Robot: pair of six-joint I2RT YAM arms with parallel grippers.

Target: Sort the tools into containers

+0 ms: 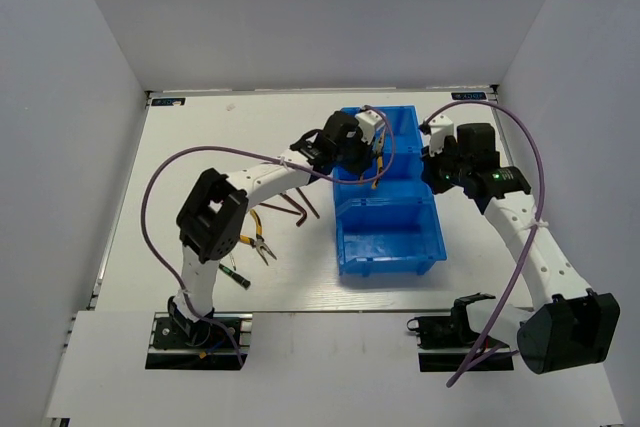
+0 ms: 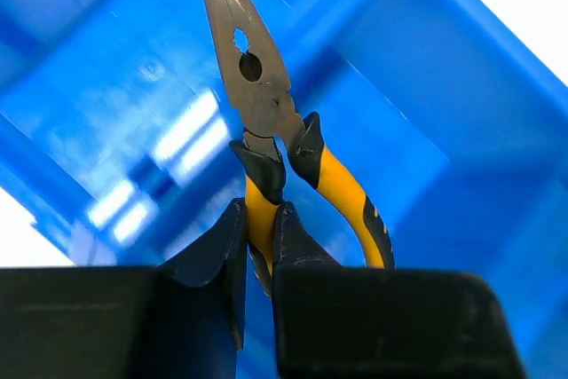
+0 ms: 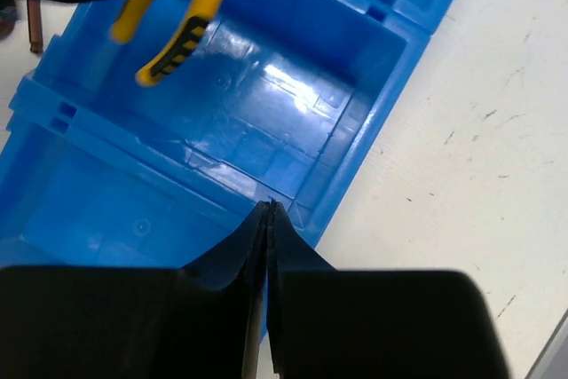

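My left gripper (image 1: 368,150) is shut on one yellow-and-black handle of a pair of pliers (image 2: 257,86) and holds it above the middle compartment of the blue bins (image 1: 385,242). The pliers' metal nose points away from the wrist camera, with blue bin floor (image 2: 426,86) behind it. In the right wrist view the pliers' handles (image 3: 191,28) hang over the bins (image 3: 266,86). My right gripper (image 3: 268,210) is shut and empty, at the bins' right rim (image 1: 440,172). A second pair of pliers (image 1: 257,237), several hex keys (image 1: 295,209) and a dark screwdriver (image 1: 236,275) lie on the table left of the bins.
The white table (image 1: 200,147) is walled by white panels at the back and sides. Purple cables loop above both arms. A brownish hex key (image 3: 35,28) shows just beyond the bins' far side in the right wrist view.
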